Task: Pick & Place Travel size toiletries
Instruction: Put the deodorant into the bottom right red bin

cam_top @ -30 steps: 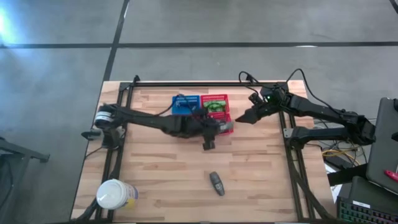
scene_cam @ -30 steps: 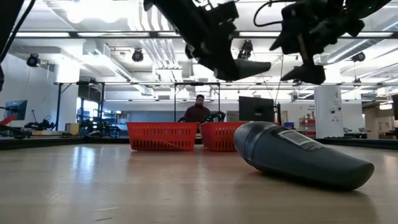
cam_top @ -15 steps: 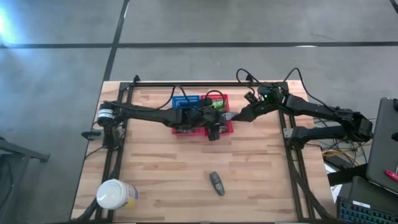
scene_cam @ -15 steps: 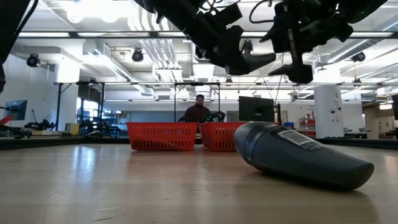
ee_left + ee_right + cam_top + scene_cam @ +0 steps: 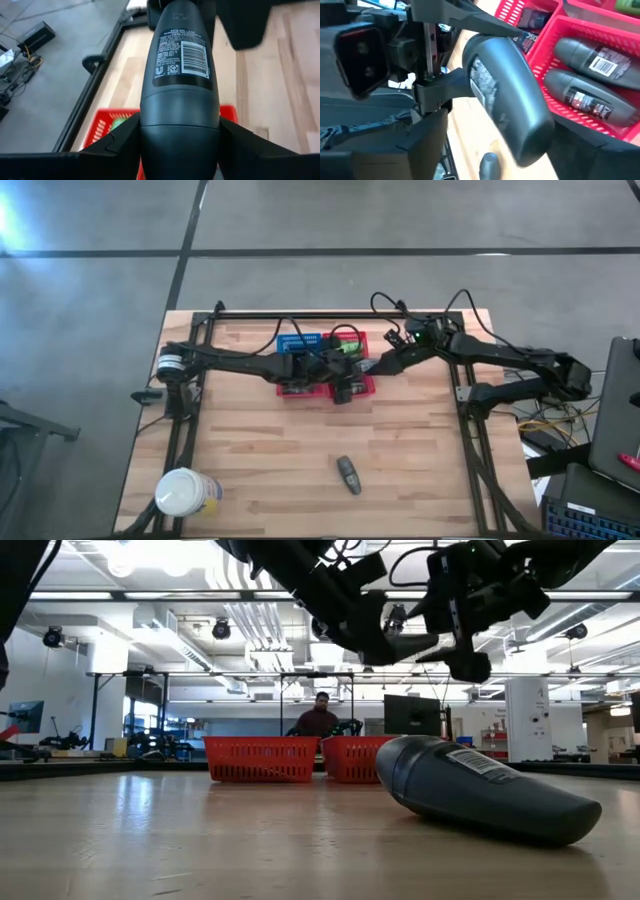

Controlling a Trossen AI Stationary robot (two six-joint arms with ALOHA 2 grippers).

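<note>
My left gripper point(image 5: 343, 391) is shut on a grey rounded bottle point(image 5: 180, 90) and hovers over the near edge of the red basket point(image 5: 352, 340). The same bottle point(image 5: 505, 115) fills the right wrist view. My right gripper point(image 5: 373, 367) is open, just to the right of that bottle and above the basket's right side. Two grey bottles point(image 5: 592, 60) lie flat in the red basket, with green ones point(image 5: 346, 350) beside them. Another grey bottle point(image 5: 347, 474) lies on its side on the table, toward the near edge. My left gripper pinches the grey bottle between its two fingers point(image 5: 117, 145) at the bottle's wide rear end point(image 5: 179, 135). The labelled end point(image 5: 181, 55) sticks out ahead of the fingers. The bottle is lifted clear and lies roughly level point(image 5: 400, 644) above the red basket.
A blue basket point(image 5: 297, 343) sits against the red one on its left. A large white jar point(image 5: 185, 491) stands at the near left corner. Black frame rails point(image 5: 190, 430) run along the table's left, right and far edges. Bare wood spans the near half.
My left gripper has carried the grey bottle a little toward the far edge, and it still hangs over the red basket. My right gripper has moved toward the table's left, closing in on the held bottle. The bottle on the table has stayed put.
</note>
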